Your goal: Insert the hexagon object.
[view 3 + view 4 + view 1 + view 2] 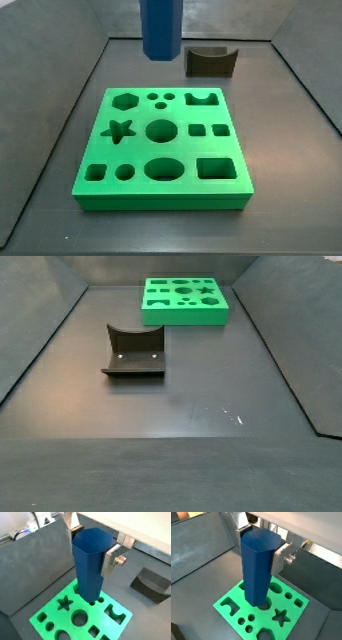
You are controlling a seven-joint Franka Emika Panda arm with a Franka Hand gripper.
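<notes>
My gripper [92, 547] is shut on the hexagon object [88, 567], a long blue prism held upright by its upper part. It also shows in another wrist view [260, 547], with the bar [258, 572] between the silver fingers [280, 557]. The bar's lower end hangs above the far part of the green board [60, 596], near its small round holes. In a side view the bar [160, 30] hovers over the board's back edge [160, 203], clear of the hexagon hole [124, 100]. The gripper itself is out of frame in both side views.
A dark grey block with a curved notch [210, 62] stands on the floor behind the board; it also shows in the other side view [134, 353] and in a wrist view [150, 584]. Grey walls enclose the floor. The green board [187, 318] lies at the near end.
</notes>
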